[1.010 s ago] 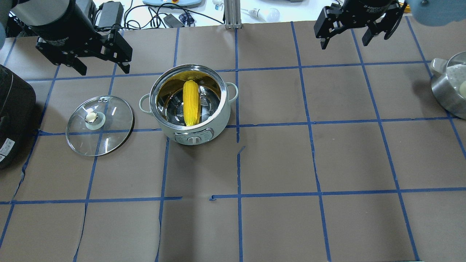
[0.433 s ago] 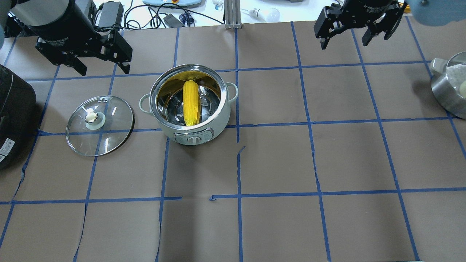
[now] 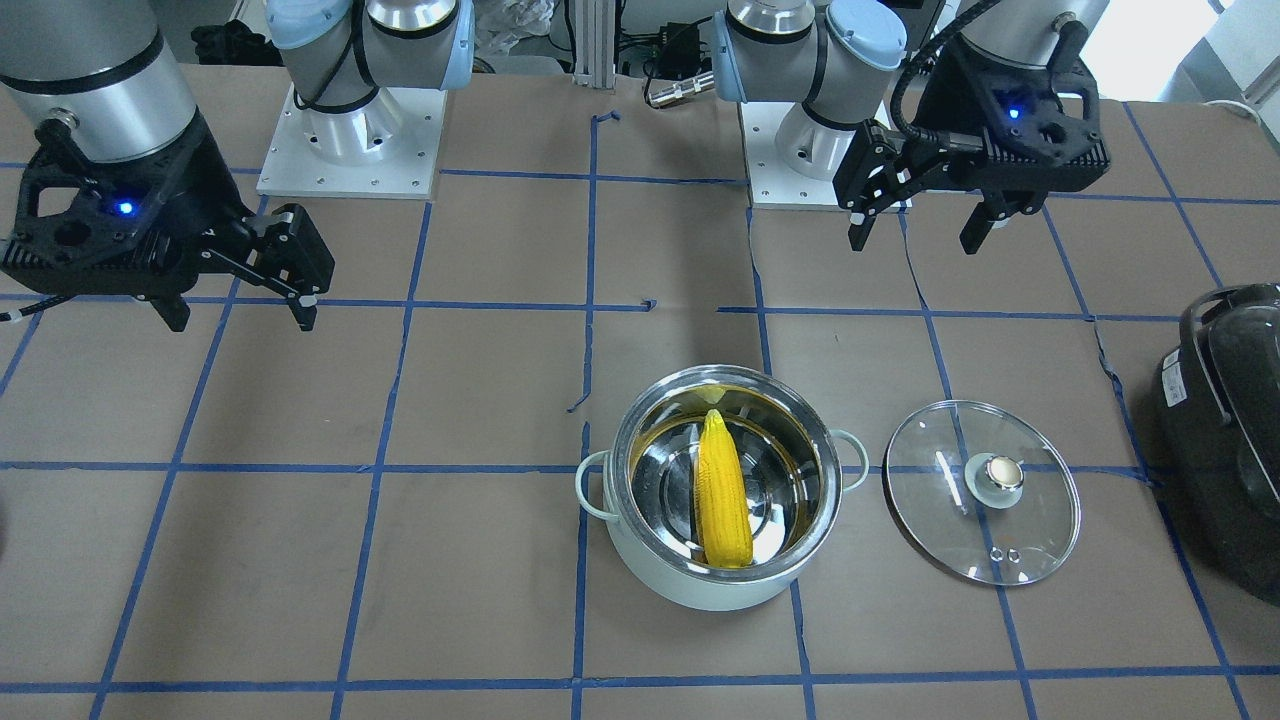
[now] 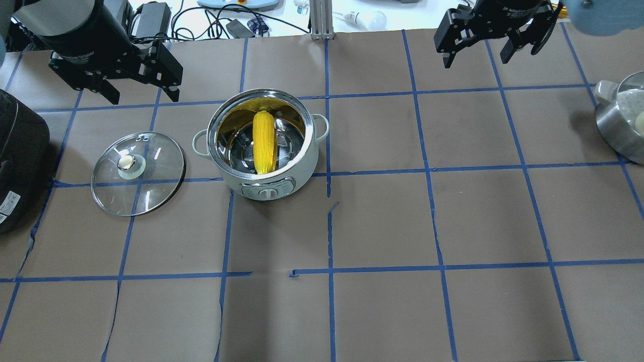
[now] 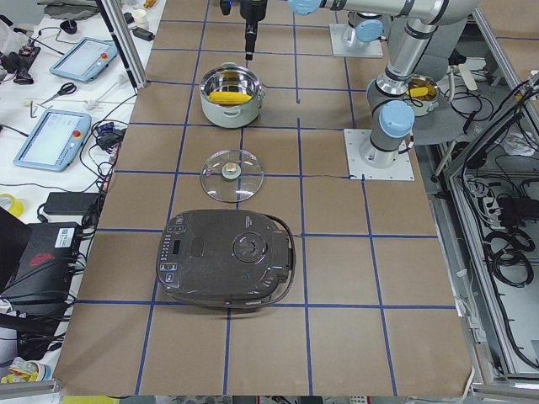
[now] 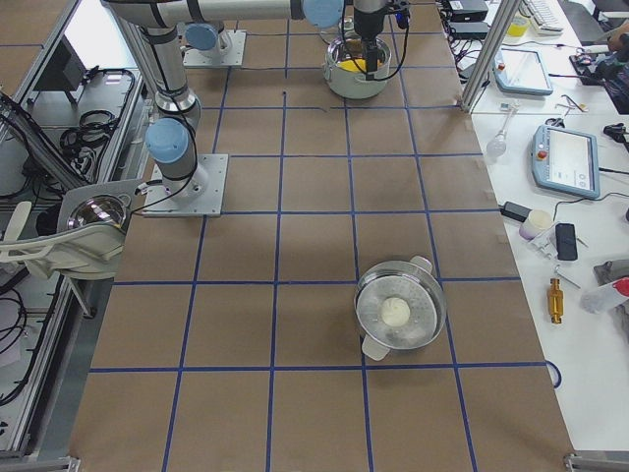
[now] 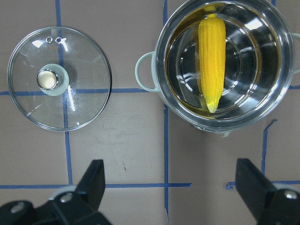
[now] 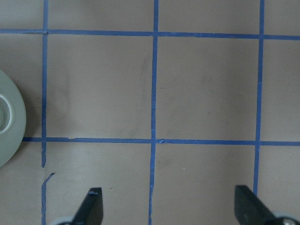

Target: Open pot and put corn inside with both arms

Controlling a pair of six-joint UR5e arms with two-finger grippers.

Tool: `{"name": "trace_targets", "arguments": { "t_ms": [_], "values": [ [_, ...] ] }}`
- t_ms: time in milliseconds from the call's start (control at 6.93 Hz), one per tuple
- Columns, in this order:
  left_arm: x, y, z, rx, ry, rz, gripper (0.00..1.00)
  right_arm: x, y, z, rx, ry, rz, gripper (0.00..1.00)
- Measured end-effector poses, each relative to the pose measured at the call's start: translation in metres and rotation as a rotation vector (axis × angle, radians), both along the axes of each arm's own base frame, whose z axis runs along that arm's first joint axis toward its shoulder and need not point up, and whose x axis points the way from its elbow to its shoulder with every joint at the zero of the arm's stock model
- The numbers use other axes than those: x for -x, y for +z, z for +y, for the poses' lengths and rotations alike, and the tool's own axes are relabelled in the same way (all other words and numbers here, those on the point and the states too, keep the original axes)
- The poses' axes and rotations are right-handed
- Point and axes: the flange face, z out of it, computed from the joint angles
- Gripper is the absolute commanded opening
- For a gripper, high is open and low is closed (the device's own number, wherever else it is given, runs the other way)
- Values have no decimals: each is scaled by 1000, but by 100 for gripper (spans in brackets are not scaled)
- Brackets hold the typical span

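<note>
The pale mint pot [image 4: 266, 188] stands open left of the table's middle, and it also shows in the front view [image 3: 700, 592]. The yellow corn [image 4: 264, 142] lies inside it on the steel bottom, as the front view [image 3: 722, 495] and left wrist view [image 7: 212, 63] also show. The glass lid [image 4: 151, 186] with its brass knob lies flat on the table to the pot's left. My left gripper [image 4: 143, 93] is open and empty, raised beyond the lid. My right gripper [image 4: 475, 58] is open and empty, high at the far right, well away from the pot.
A black domed appliance [image 4: 20, 161] sits at the left table edge. A steel steamer pot [image 4: 611, 128] holding a white bun stands at the right edge. Cables and devices lie past the far edge. Blue tape marks a grid on the brown table.
</note>
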Motion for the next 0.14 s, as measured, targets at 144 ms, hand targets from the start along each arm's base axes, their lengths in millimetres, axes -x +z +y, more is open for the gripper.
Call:
{"name": "trace_targets", "arguments": {
  "t_ms": [144],
  "values": [
    [0, 0, 0, 0, 0, 0, 100, 0, -1, 0, -1, 1, 0, 100]
  ]
}}
